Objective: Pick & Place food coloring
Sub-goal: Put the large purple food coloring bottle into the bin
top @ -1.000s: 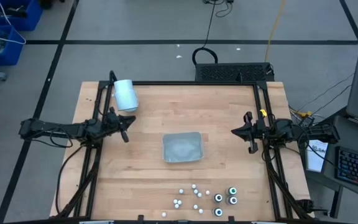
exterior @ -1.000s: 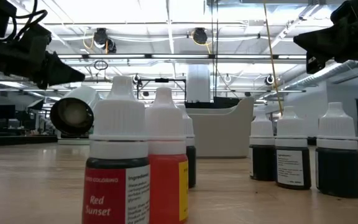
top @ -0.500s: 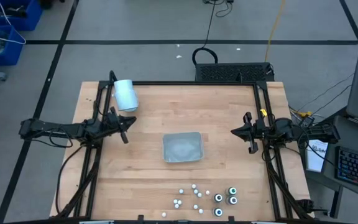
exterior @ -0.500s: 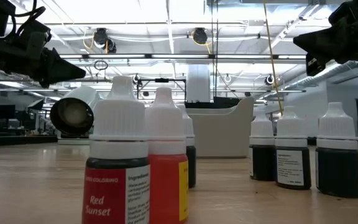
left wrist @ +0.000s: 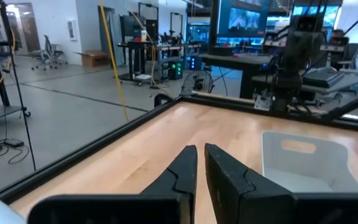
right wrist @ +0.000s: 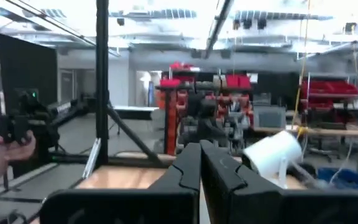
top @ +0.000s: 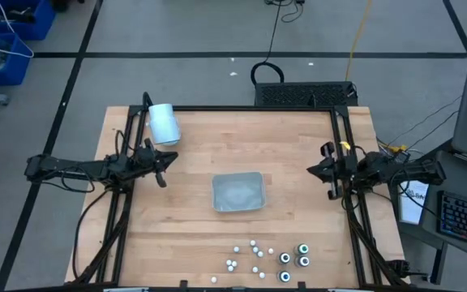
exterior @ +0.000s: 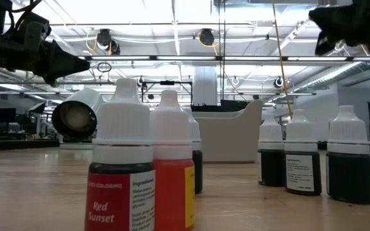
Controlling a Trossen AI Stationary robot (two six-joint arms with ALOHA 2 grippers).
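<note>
Several tiny food coloring bottles (top: 303, 261) stand upright in a loose group near the table's front edge, right of centre. Most have white caps and a few are darker. The low view shows them close up, a red-labelled one (exterior: 121, 170) in front. My left gripper (top: 163, 169) hovers shut at the table's left side, clear of everything; its wrist view shows the fingers (left wrist: 201, 149) almost together with nothing between them. My right gripper (top: 325, 172) hovers shut at the right side, raised and tipped upward (right wrist: 199, 146). Both are far from the bottles.
A grey rectangular tray (top: 237, 192) sits at the table's centre between the two arms. A large white cylinder (top: 163, 123) lies on its side at the far left corner. Black frame rails (top: 343, 146) run along the table's left, right and far edges.
My right gripper has risen, tipped its fingers upward and drawn back a little toward the table's right edge, staying shut. My left gripper has tipped its fingers slightly upward in place. The bottles, tray and cylinder have not moved.
</note>
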